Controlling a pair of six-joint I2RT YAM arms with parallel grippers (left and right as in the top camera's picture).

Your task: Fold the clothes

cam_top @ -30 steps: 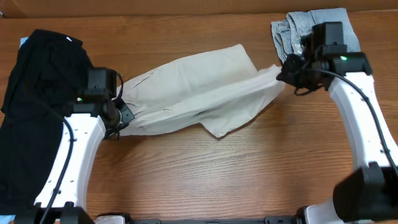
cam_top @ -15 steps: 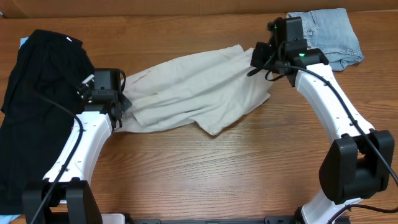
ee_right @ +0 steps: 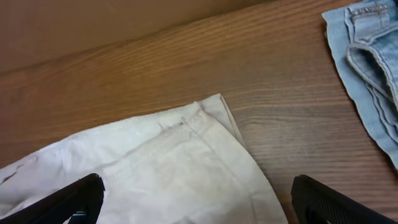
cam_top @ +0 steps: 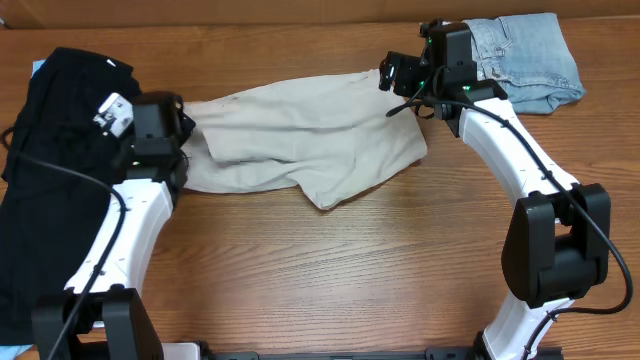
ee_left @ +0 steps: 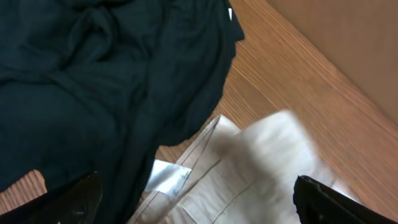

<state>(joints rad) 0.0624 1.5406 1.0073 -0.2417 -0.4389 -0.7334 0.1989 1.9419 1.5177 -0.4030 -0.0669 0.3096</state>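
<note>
The clothes, a pair of pale beige shorts [cam_top: 300, 140], lie folded across the back middle of the table. My left gripper [cam_top: 188, 132] hovers over their left end, open and holding nothing. In the left wrist view the waistband and white label [ee_left: 165, 177] lie below the open left gripper [ee_left: 199, 208], beside the black garment. My right gripper [cam_top: 393, 75] is open above the shorts' right back corner. That corner [ee_right: 193, 149] lies flat on the wood under the open right gripper [ee_right: 202, 205].
A large black garment [cam_top: 50, 170] covers the table's left side and touches the shorts' left end. Light-blue denim shorts [cam_top: 530, 55] lie at the back right, close to the right arm. The wooden table [cam_top: 350, 280] shows bare wood in front.
Both grippers have opened and let go of the shorts. The right arm carried its end left and back; the shorts now lie flatter and further left.
</note>
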